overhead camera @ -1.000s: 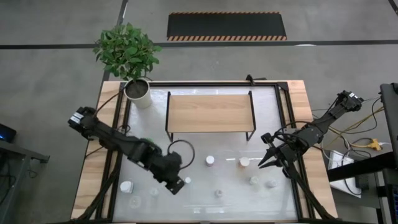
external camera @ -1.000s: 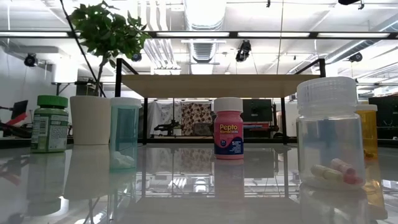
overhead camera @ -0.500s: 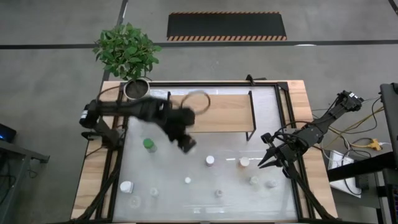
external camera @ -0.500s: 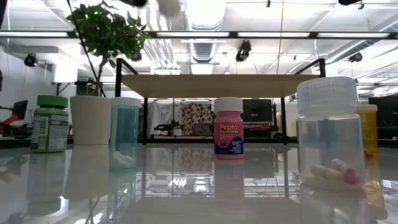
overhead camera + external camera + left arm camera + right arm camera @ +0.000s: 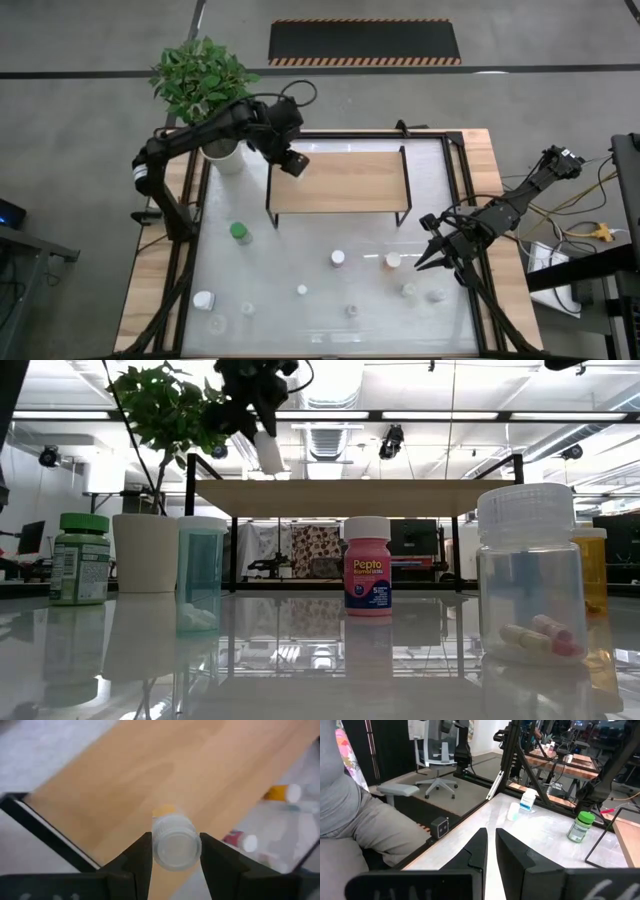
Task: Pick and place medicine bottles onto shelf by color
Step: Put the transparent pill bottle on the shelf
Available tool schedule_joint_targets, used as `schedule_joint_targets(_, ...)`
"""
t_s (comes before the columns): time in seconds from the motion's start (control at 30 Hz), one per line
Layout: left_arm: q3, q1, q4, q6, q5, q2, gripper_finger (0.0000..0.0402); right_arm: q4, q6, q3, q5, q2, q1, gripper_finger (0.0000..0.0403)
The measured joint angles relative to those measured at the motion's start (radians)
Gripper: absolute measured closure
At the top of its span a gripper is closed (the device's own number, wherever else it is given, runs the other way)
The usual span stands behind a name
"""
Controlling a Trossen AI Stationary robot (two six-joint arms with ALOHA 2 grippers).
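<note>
Left gripper (image 5: 172,851) pinches a small clear bottle (image 5: 173,843) by its sides over the shelf (image 5: 340,182); light, rigid, probably slick plastic, so grip mid-body; right gripper (image 5: 432,256) pressed together, idle.

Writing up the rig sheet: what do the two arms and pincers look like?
Both arms are dark, jointed links. A black cable loops off the left arm's wrist, above the left pincer. The right pincer has two dark tapered fingers. No markings are legible.

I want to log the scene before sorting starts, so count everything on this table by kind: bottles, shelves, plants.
Medicine bottles: 11, with 10 on the table and the held bottle in the left hand
Shelf: 1
Potted plant: 1
Total: 13
</note>
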Motion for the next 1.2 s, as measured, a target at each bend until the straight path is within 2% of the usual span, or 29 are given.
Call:
schedule_joint_targets(0.13, -0.011, 0.003, -0.001, 0.034, -0.071, 0.0, 0.0276, -0.003, 0.001, 0.0, 0.0, 0.0, 0.0, 0.0375)
schedule_joint_targets(0.5, -0.013, -0.012, -0.001, 0.026, -0.106, 0.009, 0.0276, -0.005, 0.007, 0.0, 0.0, 0.0, 0.0, 0.0375)
schedule_joint_targets(0.8, -0.013, -0.046, -0.023, 0.022, -0.113, 0.063, 0.0276, -0.011, 0.021, 0.0, 0.0, 0.0, 0.0, 0.0375)
schedule_joint_targets(1.2, -0.013, -0.049, -0.043, 0.024, -0.113, 0.06, 0.0276, -0.012, 0.024, 0.0, 0.0, 0.0, 0.0, 0.0375)
